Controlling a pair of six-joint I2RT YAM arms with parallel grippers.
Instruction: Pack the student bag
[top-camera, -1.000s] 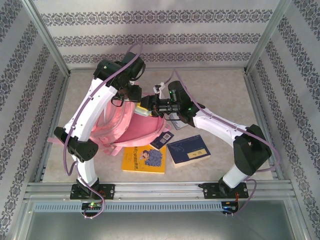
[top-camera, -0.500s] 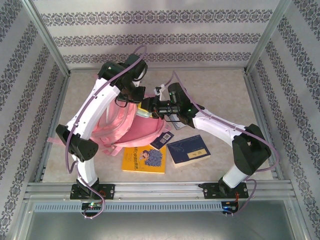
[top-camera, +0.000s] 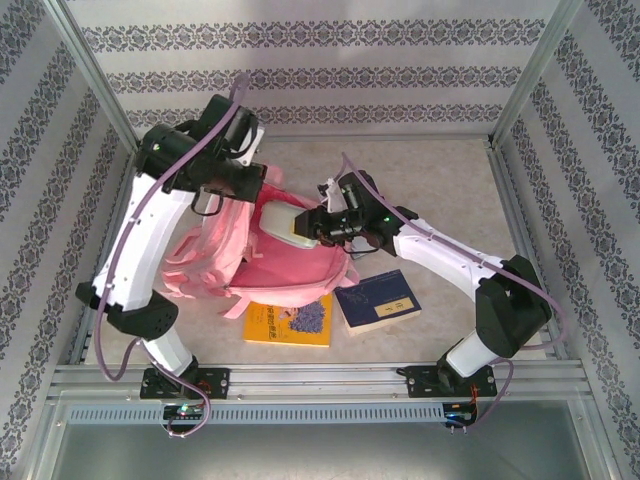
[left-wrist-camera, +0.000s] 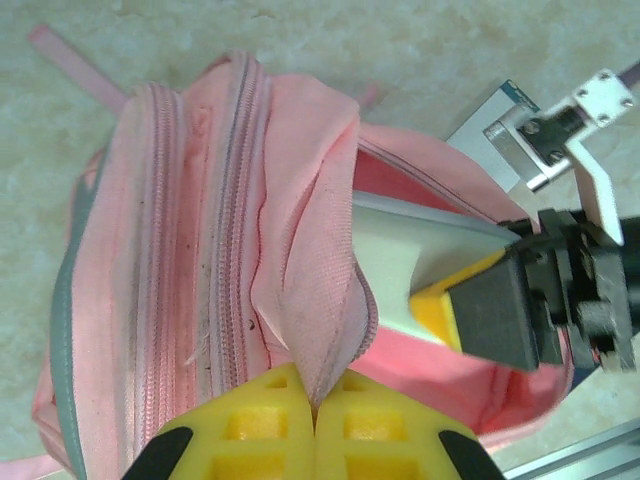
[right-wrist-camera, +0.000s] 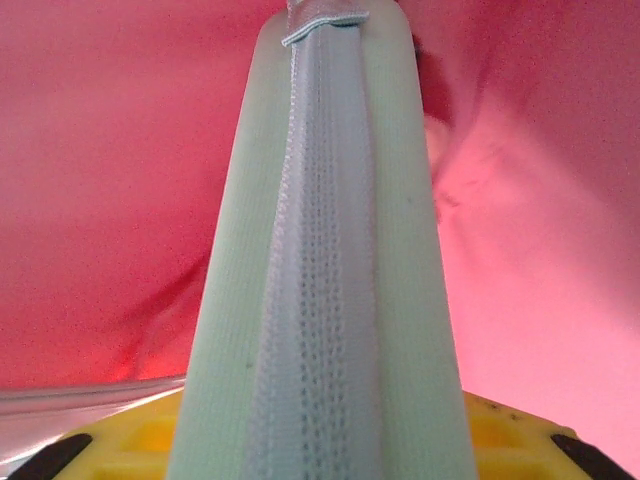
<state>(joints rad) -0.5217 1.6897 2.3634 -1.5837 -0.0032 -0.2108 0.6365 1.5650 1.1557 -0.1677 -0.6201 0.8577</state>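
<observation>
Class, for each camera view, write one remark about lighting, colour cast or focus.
Top external view: even, diffuse light, with only soft shadows under the arms, and sharp throughout. Left wrist view: the student bag fabric is crisp, while the left tool at the bottom edge looks slightly soft. Right wrist view: a strong pink cast from the surrounding bag fabric, and the pale pouch softens toward the lens.

top: overhead, far | wrists: close on student bag (top-camera: 300, 272), right perhaps inside
</observation>
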